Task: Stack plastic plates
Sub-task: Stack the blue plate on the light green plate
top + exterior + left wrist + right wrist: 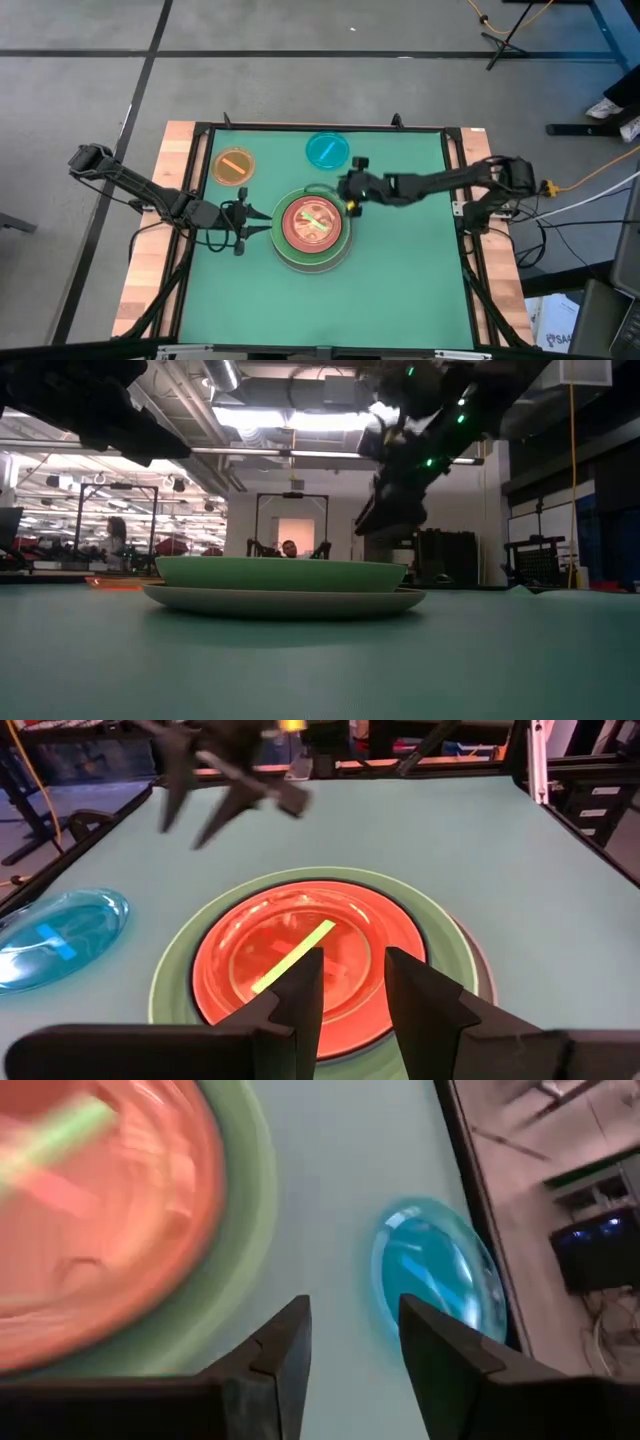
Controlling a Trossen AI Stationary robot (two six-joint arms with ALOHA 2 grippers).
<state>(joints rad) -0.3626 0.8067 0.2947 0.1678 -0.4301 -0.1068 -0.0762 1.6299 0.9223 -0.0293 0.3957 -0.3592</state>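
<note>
The plates' stack sits mid-table: a grey-white plate at the bottom, then light green, dark green and salmon, with small translucent plates marked by a lime stripe on top. An orange plate and a cyan plate lie apart on the mat, toward the far edge. My left gripper is open, raised, just left of the stack. My right gripper is open and hovers over the stack's far right rim, between the stack and the cyan plate.
A green mat covers the table inside a black frame, with bare mat near and right of the stack. In the low view the stack stands in front and my right gripper hangs above its right side.
</note>
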